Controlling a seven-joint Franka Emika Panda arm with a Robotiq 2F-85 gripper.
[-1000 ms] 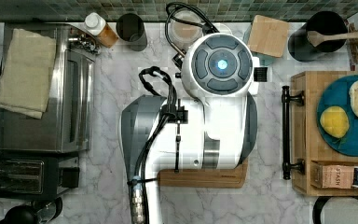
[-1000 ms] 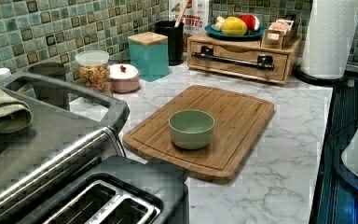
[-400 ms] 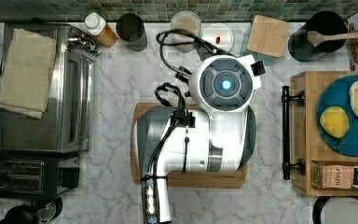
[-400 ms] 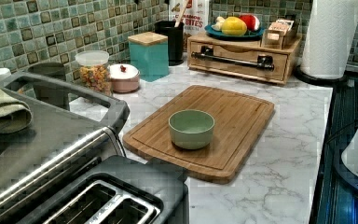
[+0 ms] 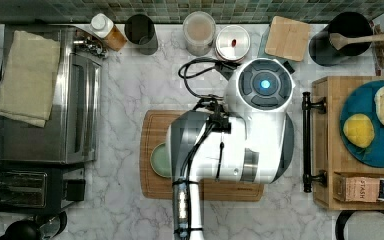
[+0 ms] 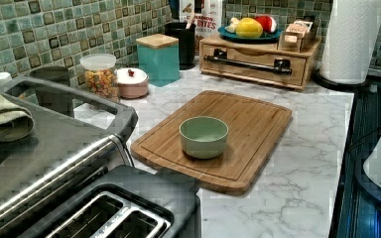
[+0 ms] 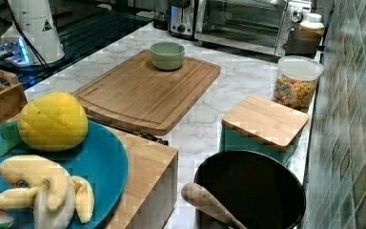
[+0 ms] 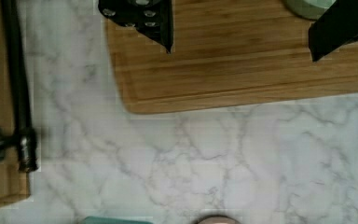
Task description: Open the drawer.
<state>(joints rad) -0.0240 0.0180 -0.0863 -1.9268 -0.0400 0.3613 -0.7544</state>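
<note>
While the gripper point(image 8: 240, 35) hangs with its fingers spread wide above the cutting board point(image 6: 218, 136), the light wooden drawer point(image 6: 258, 62), black bar handle point(image 6: 245, 63) across its front, sits shut beyond the board.

In the top view the white arm point(image 5: 230, 145) reaches up from the bottom edge and folds over at its round blue-lit joint, while the wrist view shows the gripper point(image 8: 242, 28) with its two black fingers point(image 8: 154, 18) spread wide apart, nothing between them.
</note>
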